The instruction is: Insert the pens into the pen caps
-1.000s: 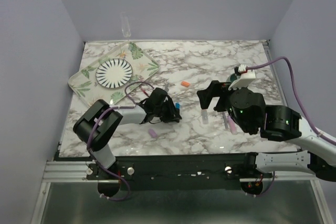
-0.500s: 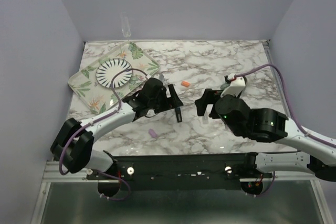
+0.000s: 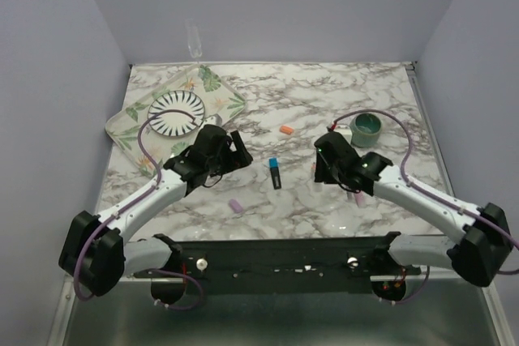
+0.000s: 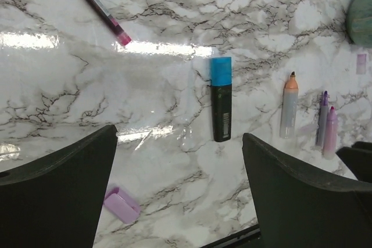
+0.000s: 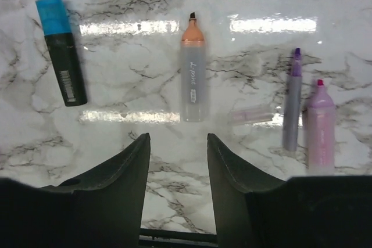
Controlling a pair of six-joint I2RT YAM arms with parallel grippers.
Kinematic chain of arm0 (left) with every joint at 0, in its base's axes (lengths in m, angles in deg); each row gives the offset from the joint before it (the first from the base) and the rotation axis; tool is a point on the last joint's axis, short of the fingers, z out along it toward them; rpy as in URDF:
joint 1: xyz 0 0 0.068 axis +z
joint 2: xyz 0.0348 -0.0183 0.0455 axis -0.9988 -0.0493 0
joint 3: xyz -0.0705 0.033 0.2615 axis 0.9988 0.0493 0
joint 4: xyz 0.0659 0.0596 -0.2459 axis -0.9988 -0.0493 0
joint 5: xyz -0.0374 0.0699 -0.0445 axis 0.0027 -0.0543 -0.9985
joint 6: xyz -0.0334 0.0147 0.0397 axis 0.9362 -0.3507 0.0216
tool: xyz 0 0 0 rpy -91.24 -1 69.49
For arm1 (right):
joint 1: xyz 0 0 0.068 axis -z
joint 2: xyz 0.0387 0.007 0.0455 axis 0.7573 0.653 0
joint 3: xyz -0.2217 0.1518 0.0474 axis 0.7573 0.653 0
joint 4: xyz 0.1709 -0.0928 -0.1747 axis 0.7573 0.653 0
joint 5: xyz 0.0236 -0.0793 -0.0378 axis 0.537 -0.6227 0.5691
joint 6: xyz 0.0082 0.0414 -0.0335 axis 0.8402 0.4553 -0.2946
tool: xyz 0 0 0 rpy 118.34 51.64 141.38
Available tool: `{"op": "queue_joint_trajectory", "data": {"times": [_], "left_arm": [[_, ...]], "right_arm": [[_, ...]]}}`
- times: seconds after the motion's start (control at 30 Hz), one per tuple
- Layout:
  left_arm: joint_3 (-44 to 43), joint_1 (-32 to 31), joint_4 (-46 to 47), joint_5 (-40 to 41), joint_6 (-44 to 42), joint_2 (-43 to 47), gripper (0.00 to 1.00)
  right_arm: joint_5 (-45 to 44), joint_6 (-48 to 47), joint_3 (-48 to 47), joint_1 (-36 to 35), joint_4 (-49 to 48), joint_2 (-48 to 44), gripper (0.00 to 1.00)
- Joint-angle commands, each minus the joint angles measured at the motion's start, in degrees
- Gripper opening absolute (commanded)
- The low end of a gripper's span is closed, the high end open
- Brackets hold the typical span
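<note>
A black pen with a blue cap on its end lies free on the marble between the arms. My left gripper hovers wide open to its left, holding nothing. A light purple cap lies by its left finger. A grey pen with an orange tip lies just ahead of my right gripper, whose jaws stand partly apart and empty. A thin purple pen and a pink pen lie to its right. The orange cap lies farther back, a red pen to the left.
A teal mug stands behind the right gripper. A leaf-patterned tray with a striped plate sits at the back left. The table's front edge runs just below both grippers.
My left gripper opened, let go of the black pen and drew back to the left. My right arm stretched out lower over the grey pen and its jaws narrowed.
</note>
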Motion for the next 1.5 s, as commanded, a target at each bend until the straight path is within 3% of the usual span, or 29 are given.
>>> {"op": "queue_joint_trajectory", "data": {"times": [0.0, 0.17, 0.7, 1.0, 1.1, 1.2, 1.23, 1.33, 1.47], "left_arm": [[-2.9, 0.1, -1.1, -0.2, -5.9, 2.5, 0.99], [-3.9, 0.1, -1.2, -0.4, -8.8, 5.2, 0.99], [-3.7, 0.1, -0.6, -0.9, -9.6, 6.6, 0.99], [-3.5, 0.1, -0.3, -1.5, -9.2, 6.9, 0.98], [-3.2, 0.1, -0.2, -1.6, -9.5, 7.1, 0.98], [-2.8, 0.1, 0.7, -2.4, -10.3, 7.5, 0.96], [-2.8, 0.1, 1.1, -3.1, -10.7, 7.6, 0.95], [-2.6, 0.1, 2.3, -5.1, -12.3, 8.1, 0.91], [-2.0, -0.2, 7.2, -13.8, -14.5, 7.7, 0.85]], "right_arm": [[11.2, -5.1, -0.9, 3.1, -10.1, 12.8, 0.51], [10.2, -5.4, -3.8, 3.6, -9.5, 20.9, 0.49], [7.3, -6.6, -1.4, 6.6, -10.8, 23.3, 0.54], [10.9, -8.5, -3.6, 9.1, -12.8, 29.5, 0.52], [12.3, -8.7, -3.3, 9.4, -14.3, 30.9, 0.47], [13.0, -9.3, -3.3, 9.4, -15.0, 30.9, 0.26], [13.0, -9.5, -3.5, 9.4, -14.7, 30.6, 0.16], [12.1, -9.5, -5.5, 9.4, -12.7, 27.9, 0.01], [12.1, -8.7, -11.1, 9.4, -9.3, 22.9, 0.01]]}}
